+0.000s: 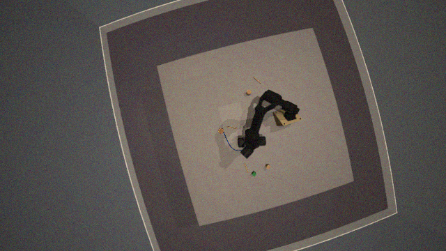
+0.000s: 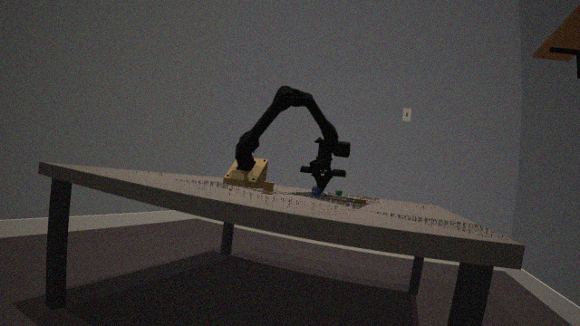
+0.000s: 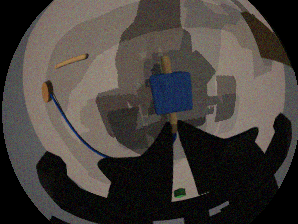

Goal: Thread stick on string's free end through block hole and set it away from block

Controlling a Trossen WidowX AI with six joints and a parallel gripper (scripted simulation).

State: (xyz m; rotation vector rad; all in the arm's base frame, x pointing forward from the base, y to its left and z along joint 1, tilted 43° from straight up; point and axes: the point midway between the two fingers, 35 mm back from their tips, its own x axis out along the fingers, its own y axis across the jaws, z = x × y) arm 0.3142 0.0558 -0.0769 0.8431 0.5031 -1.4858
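The black two-fingered claw point(image 1: 247, 153) point(image 2: 321, 194) point(image 3: 173, 124) grips the thin wooden stick point(image 3: 173, 122) at its string end, leaving the far tip free to pass through the blue square block point(image 2: 315, 189) point(image 3: 171, 93). That tip shows beyond the block, allowing a later regrip there.

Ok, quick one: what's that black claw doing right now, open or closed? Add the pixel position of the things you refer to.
Gripper point(image 1: 242, 150) point(image 2: 321, 194) point(image 3: 173, 124): closed on the stick point(image 3: 173, 121) with the blue string point(image 3: 71, 128).

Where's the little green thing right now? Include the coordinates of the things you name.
In the top view, the small green block point(image 1: 254, 173) point(image 2: 339, 193) point(image 3: 180, 192) is on the table, below the arm, between a thin loose stick point(image 1: 246, 168) and a small tan block point(image 1: 267, 166).
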